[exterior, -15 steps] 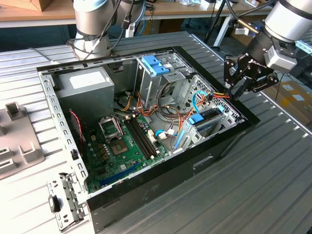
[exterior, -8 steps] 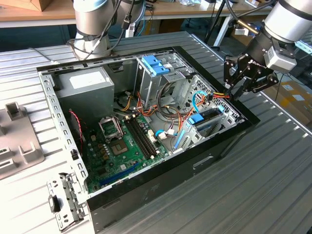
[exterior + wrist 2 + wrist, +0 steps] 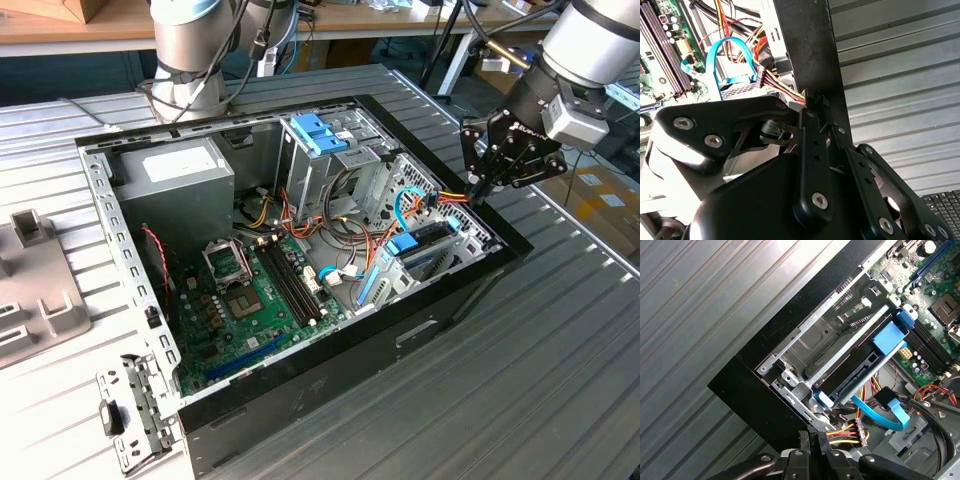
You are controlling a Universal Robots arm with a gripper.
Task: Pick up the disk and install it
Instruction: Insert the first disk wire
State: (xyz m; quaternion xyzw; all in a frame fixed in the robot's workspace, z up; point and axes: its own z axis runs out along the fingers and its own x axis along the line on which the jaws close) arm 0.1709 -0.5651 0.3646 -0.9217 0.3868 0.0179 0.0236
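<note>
An open black desktop computer case (image 3: 330, 340) is lying on its side on the ribbed grey metal surface (image 3: 560, 380), showing a green motherboard (image 3: 250, 300), a grey power supply box (image 3: 180, 180) and a tall metal drive cage topped with a blue plastic latch piece (image 3: 318, 133).

The black robot hand (image 3: 487, 185) is hovering at the case's corner on the exterior view's right, just above the rim, holding a bundle of red, yellow and black power wires (image 3: 450, 197). In both wrist views its fingers (image 3: 812, 145) are lying closed with the wire bundle between them, their tips right next to the case's black edge (image 3: 812, 55).

The flat dark grey disk in its light-blue plastic carrier frame (image 3: 425, 243) is sitting inside the lower metal bay at that same corner of the case, lying level between the bay's rails. In the first wrist view the disk (image 3: 860, 370) is showing its bright blue end tab (image 3: 888, 337) toward the motherboard, with a thin blue data cable (image 3: 880, 417) curling just beside its connector end. The hand is sitting close to the disk but apart from it.
</note>
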